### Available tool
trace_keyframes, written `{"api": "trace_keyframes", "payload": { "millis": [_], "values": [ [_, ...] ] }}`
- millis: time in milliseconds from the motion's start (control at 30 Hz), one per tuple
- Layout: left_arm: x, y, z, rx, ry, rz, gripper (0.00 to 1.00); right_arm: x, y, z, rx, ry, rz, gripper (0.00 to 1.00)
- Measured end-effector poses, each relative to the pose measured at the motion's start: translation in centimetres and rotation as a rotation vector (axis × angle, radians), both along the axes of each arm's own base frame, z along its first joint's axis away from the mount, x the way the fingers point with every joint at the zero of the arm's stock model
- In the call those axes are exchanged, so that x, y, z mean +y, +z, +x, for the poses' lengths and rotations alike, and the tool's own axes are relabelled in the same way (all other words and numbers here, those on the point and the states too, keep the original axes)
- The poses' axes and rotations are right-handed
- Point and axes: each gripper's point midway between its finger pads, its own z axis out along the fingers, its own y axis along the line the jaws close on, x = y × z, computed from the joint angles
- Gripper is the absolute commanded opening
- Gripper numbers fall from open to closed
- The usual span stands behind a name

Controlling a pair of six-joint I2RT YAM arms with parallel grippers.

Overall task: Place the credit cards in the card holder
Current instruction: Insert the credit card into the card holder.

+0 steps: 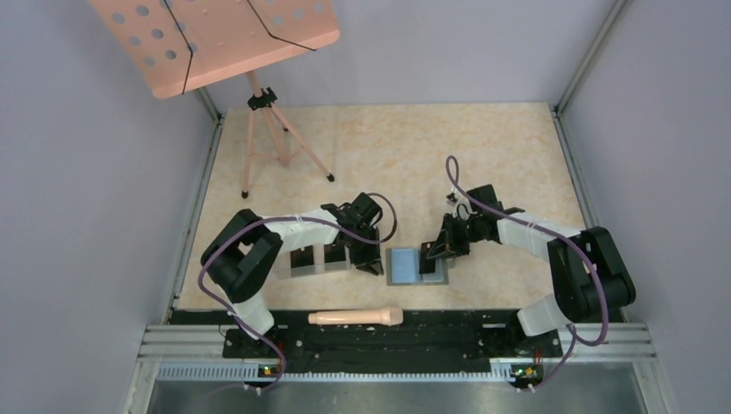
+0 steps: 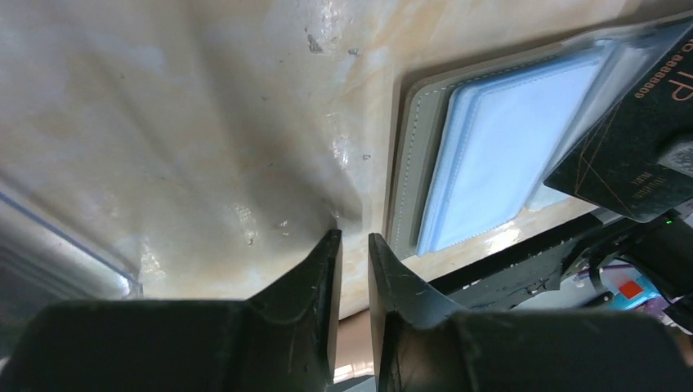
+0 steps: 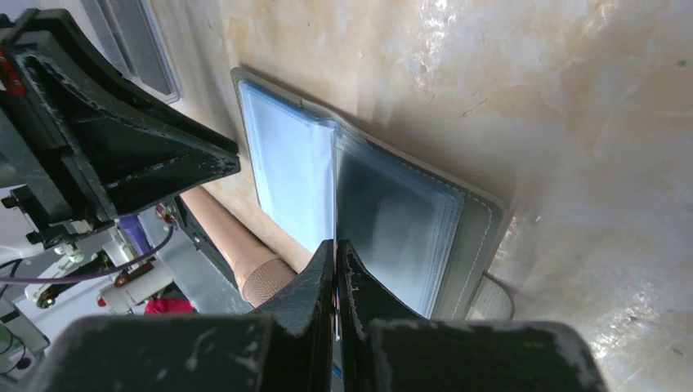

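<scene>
The card holder (image 1: 402,266) lies open on the table between my arms, its bluish-gray sleeves up (image 2: 490,155) (image 3: 286,171). My right gripper (image 1: 434,256) (image 3: 336,242) is shut on a credit card, a thin black card (image 2: 641,135) with gold lettering, held edge-on over the holder's right half. My left gripper (image 1: 372,262) (image 2: 353,235) hovers just left of the holder, its fingers a narrow gap apart with nothing between them. Two more dark credit cards (image 1: 303,259) sit in a clear box (image 1: 284,266) to the left.
A pink music stand (image 1: 215,39) on a tripod (image 1: 278,142) stands at the back left. A beige handle-shaped object (image 1: 358,317) (image 3: 237,245) lies on the black rail at the near edge. The clear box's edge (image 2: 65,237) is close to my left gripper.
</scene>
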Motion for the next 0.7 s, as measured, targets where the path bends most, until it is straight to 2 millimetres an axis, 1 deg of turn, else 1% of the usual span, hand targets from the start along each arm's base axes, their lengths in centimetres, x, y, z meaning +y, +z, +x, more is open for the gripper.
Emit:
{"api": "trace_keyframes", "payload": {
  "millis": [67, 267, 433, 700],
  "values": [
    [-0.1, -0.4, -0.3, 0.015, -0.01, 0.006, 0.2, 0.2, -0.2, 0.1, 0.007, 0.001, 0.008, 0.0],
    [-1.0, -0.5, -0.5, 0.031, -0.033, -0.007, 0.17, 0.7, -0.1, 0.6, -0.007, 0.007, 0.039, 0.0],
    [-1.2, -0.5, -0.5, 0.039, -0.038, -0.011, 0.14, 1.2, -0.4, 0.5, 0.0, 0.018, 0.056, 0.0],
    [-1.3, -0.6, -0.5, 0.042, -0.046, -0.011, 0.12, 1.7, -0.8, -1.2, 0.059, 0.023, 0.097, 0.0]
  ]
}}
